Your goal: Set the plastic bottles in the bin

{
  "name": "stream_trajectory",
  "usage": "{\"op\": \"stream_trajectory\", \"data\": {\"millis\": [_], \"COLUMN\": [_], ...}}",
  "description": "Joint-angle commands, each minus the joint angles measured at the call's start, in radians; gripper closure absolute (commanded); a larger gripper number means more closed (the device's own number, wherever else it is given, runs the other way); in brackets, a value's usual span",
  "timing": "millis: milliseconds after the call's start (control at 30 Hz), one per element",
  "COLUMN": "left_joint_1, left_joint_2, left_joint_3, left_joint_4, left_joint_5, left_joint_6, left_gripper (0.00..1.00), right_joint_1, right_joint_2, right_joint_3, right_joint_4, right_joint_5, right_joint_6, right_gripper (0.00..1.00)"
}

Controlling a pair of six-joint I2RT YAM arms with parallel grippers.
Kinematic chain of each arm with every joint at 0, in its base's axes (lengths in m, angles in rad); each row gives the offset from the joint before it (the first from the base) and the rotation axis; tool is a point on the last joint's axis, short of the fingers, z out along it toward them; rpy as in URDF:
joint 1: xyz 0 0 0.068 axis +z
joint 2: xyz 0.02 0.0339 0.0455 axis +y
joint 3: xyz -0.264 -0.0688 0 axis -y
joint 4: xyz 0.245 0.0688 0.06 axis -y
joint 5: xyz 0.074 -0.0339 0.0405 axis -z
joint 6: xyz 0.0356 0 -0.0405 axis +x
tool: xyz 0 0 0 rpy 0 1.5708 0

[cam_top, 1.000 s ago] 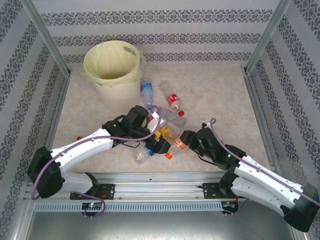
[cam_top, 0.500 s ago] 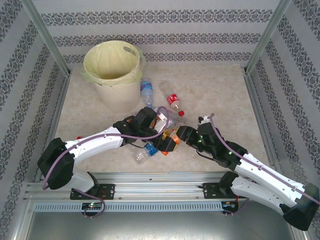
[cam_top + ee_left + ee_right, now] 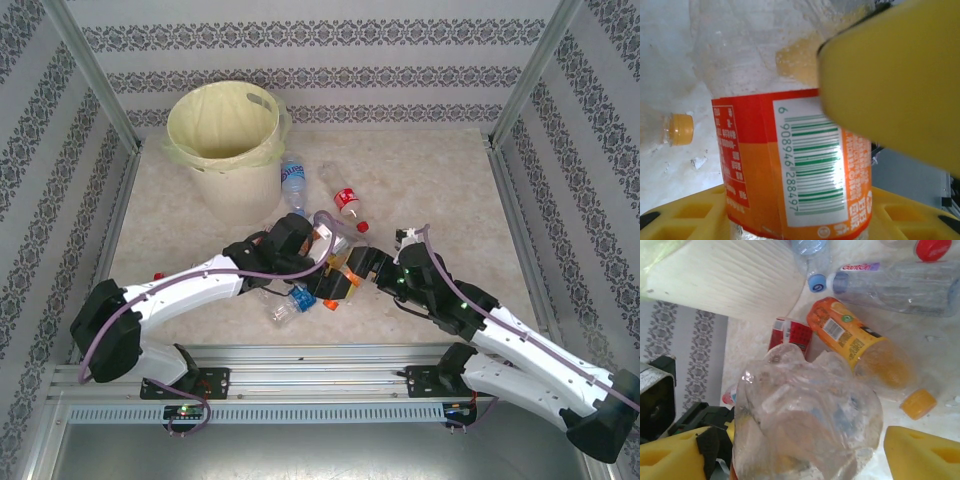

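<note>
White arms both stretched low, wrists meeting at bottle pile (image 3: 340, 270)

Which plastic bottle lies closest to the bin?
The clear blue-labelled plastic bottle, right beside the round cream-yellow bin; the red-labelled bottle lies farther off.

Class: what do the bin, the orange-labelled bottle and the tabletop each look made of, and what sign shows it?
Bin: matt cream plastic, judging by its moulded handle slot; thin crinkled bag lining. Orange-labelled bottle: clear thin plastic, see-through, with glossy printed label. Tabletop: pale mottled marble look; stone or laminate, unclear.
</note>
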Motion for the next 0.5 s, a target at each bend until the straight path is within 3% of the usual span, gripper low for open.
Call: {"op": "stream_trajectory", "data": {"millis": [0,300,467], "left_joint_1": [-0.010,0.041,0.099], "left_joint_2": [-0.051,-0.126,-0.150], "left_joint_3": [0.054,0.088,0.217], "left_joint_4": [-0.026,-0.111,-0.250], "left_joint_5": [-0.044,-0.109,-0.194], "left_joint_6": [-0.020,-0.015,0.024], "left_gripper": [0.54,0.56,0.55], "right_joint_1": [-0.007,-0.006,-0.008], "right_joint_2": [-0.047,-0.180,-0.181], "right_joint_3": [0.036,0.076,0.165], "right_joint_4": [0.000,-0.042,-0.091], "right_joint_5": [-0.042,-0.071,-0.111], "right_joint_6": [-0.042,-0.139,-0.280], "right_gripper": [0.02,0.02,0.02]}}
